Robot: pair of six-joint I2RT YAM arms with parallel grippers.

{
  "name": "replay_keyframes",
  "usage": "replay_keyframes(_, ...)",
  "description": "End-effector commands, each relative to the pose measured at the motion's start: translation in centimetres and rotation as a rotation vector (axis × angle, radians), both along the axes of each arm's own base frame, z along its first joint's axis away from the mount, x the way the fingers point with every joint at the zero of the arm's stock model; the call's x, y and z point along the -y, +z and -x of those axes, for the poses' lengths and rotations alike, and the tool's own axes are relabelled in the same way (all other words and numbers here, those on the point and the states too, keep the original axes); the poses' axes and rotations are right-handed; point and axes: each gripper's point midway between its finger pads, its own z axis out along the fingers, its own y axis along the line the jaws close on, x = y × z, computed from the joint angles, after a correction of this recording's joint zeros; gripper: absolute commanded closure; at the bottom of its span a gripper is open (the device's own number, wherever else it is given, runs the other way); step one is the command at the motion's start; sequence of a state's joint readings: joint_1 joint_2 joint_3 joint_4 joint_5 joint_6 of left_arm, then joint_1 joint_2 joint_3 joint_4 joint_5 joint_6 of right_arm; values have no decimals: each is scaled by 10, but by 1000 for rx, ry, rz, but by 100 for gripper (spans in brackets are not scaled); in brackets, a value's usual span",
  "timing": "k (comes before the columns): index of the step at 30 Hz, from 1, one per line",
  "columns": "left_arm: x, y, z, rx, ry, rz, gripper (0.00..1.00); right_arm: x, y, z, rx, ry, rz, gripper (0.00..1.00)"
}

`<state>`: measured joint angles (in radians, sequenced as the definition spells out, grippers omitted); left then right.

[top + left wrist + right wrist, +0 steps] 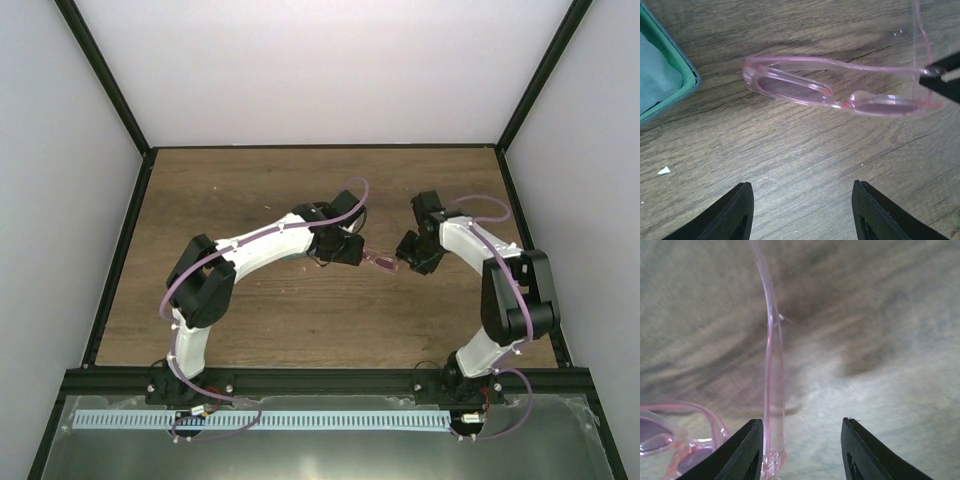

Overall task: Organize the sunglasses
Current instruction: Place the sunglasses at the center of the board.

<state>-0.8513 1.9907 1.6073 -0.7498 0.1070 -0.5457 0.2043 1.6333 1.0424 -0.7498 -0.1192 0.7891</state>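
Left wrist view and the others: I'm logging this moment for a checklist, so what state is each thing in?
sunglasses: one arm folded along the lenses, the other swung out.
case: open, light blue showing inside.
left pincer: open, empty.
right pincer: open, the swung-out arm beside one finger.

Between the left gripper (802, 212) and the sunglasses (840, 97), bare surface (800, 155) leaves room to approach. The teal case (662, 85) stands near one end of the frame. The right gripper (802, 450) crowds the other end, its finger (945, 80) at the hinge and one slim arm just inside its spread jaws.
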Motion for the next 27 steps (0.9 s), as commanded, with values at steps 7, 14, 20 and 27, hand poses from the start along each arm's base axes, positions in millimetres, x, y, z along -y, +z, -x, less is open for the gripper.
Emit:
replay_keyframes(7, 6, -1, -6, 5, 1, 6, 42, -2, -7, 57, -39, 46, -73, 35)
replay_keyframes(14, 12, -2, -6, -8, -5, 25, 35, -26, -6, 65, 25, 112, -227, 24)
replay_keyframes(20, 12, 0, -6, -5, -12, 30, 35, -44, 17, 54, 192, 191, -336, 22)
replay_keyframes(27, 10, -4, -2, -15, -27, 21, 39, -41, -12, 72, 111, 195, -324, 85)
